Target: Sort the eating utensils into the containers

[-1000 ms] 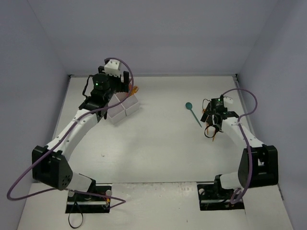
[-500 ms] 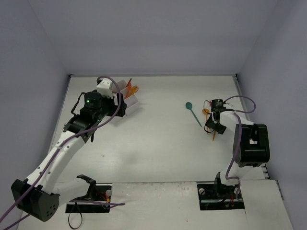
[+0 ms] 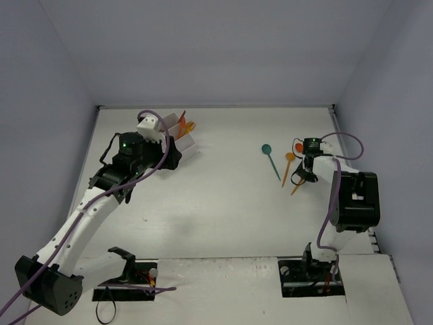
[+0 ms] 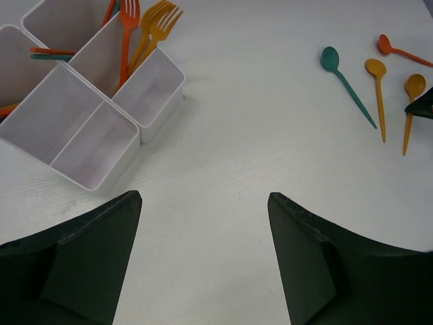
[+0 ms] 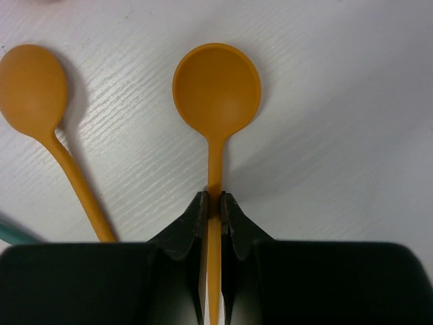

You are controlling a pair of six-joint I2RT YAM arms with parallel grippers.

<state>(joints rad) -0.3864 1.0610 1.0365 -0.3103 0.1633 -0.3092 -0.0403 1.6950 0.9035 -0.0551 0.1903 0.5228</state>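
White table [image 3: 223, 203] carries the compartment tray [image 4: 160, 101] far left, plus a teal spoon [image 4: 346, 80], red spoon [image 4: 399, 49] and one orange spoon [image 4: 379, 95] loose on the right; the right gripper holds another orange spoon.

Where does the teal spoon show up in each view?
Top external: teal spoon, right of centre.
Left wrist: upper right.
Right wrist: only a teal sliver at the lower left edge, likely its handle.
Shared landmark: the loose orange spoon lying beside it.
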